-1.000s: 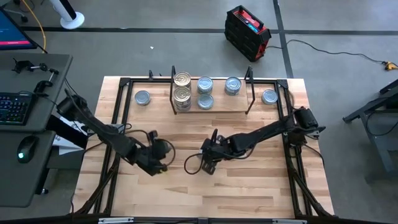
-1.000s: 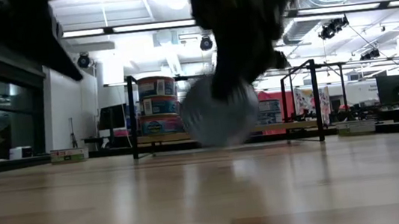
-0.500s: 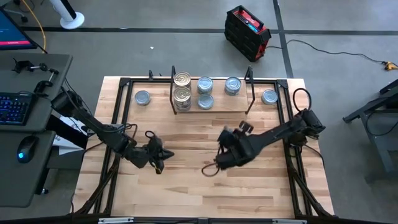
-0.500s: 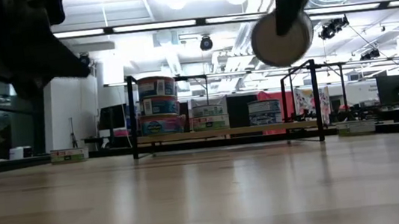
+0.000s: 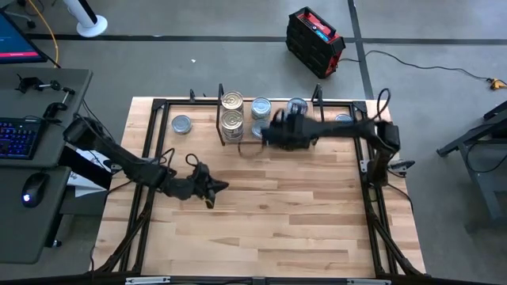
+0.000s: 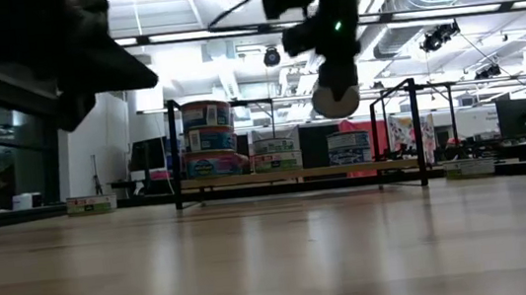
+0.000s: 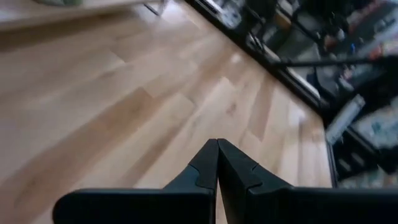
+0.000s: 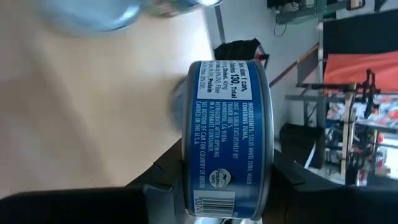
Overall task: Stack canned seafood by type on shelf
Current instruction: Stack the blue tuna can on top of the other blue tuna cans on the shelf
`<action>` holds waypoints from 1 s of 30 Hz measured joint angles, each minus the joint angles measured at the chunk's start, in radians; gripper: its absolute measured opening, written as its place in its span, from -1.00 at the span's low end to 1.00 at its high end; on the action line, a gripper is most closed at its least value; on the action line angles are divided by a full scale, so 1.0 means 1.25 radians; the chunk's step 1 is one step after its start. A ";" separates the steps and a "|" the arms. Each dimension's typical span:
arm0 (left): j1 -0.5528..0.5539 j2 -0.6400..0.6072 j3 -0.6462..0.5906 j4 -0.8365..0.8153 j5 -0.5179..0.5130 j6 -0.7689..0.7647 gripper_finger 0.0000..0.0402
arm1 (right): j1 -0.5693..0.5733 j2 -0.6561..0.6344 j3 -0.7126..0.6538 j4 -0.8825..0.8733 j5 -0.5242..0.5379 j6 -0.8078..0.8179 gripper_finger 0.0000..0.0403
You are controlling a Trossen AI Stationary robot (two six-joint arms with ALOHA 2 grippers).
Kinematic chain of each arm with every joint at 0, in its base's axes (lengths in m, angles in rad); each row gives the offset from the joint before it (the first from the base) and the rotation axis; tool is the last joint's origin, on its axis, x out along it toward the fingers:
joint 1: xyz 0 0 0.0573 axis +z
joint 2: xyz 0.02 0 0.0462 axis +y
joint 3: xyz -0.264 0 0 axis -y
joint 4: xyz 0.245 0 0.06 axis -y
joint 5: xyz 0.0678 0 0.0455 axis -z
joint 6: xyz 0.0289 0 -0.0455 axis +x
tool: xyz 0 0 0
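The shelf (image 5: 269,133) stands at the table's far edge. On its board rest gold tins (image 5: 232,111) in stacks at the left and silver-blue tins (image 5: 261,107) beside them. The low view shows the left stack (image 6: 207,139) three high. My right gripper (image 5: 269,136) hangs over the shelf's middle, shut on a blue-labelled tin (image 8: 227,137). One tin (image 5: 181,124) lies left of the shelf and one (image 5: 342,121) right of it. My left gripper (image 5: 212,190) hovers shut and empty over the table's left middle. My right gripper pinches the blue tin by its two flat ends (image 8: 189,143), one finger (image 8: 168,177) on each, so the labelled side wall faces the wrist camera. The fingers slant down from the table's right. The tin (image 6: 335,101) stands on edge, lifted clear above the shelf board.
Black wire uprights (image 6: 176,152) stand at the shelf's ends, and a black frame (image 5: 158,107) runs round the table. The wooden tabletop (image 5: 301,222) is bare in front of the shelf. A desk with a keyboard (image 5: 20,134) stands to the left.
My right gripper has lifted the blue tin off the table's middle, carried it up and toward the far edge until it hangs over the shelf, and has turned on the way. My left gripper has drifted a little toward the right and far edges and has rolled.
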 joint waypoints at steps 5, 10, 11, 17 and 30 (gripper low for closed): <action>0.062 0.000 0.000 0.032 0.000 -0.024 -1.00 | -0.122 0.000 0.012 0.082 -0.012 -0.235 -0.44; 0.105 0.000 0.000 0.034 0.000 -0.054 -1.00 | -0.197 0.000 0.013 0.089 -0.084 -0.328 -0.44; 0.113 0.000 0.000 0.035 0.000 -0.054 -1.00 | -0.206 0.000 0.013 0.102 -0.079 -0.340 -0.44; 0.157 0.000 0.000 0.035 0.050 -0.038 -1.00 | -0.250 0.000 0.013 0.187 -0.103 -0.414 -0.44; 0.188 -0.006 0.000 0.040 0.140 -0.019 -1.00 | -0.287 0.026 0.011 0.207 -0.115 -0.401 -0.29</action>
